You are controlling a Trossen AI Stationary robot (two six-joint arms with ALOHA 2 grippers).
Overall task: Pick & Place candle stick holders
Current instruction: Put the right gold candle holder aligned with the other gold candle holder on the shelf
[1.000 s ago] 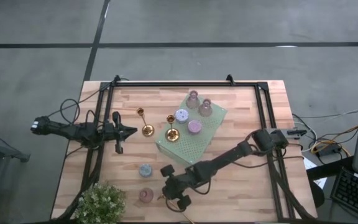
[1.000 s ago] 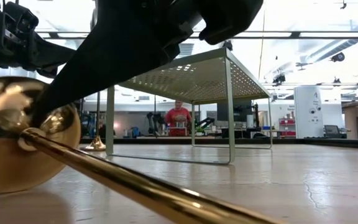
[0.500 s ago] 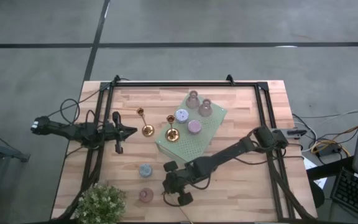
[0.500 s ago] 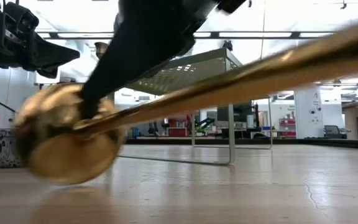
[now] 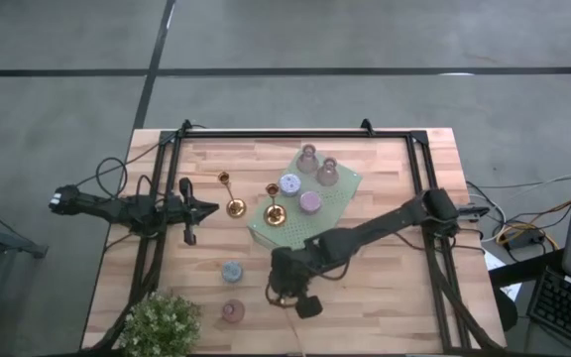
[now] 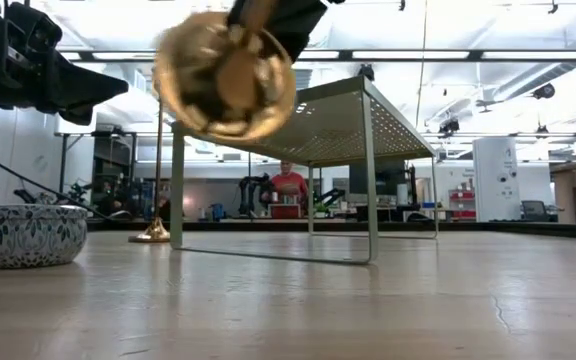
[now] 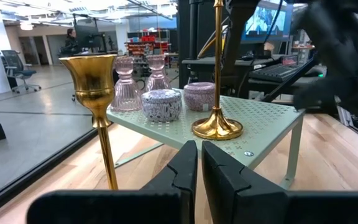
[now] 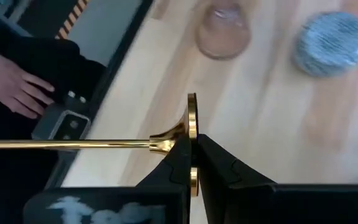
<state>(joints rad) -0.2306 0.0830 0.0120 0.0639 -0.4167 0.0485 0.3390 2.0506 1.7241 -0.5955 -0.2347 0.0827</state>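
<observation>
The wooden table has bare board along its right side and near edge. The pale-green perforated stand sits mid-table, carrying pastel holders and one gold candlestick; another candlestick stands just left of it. The right gripper pinches the base rim of a third candlestick, held sideways off the board. The left gripper, fingers together and empty, waits near the left edge.
</observation>
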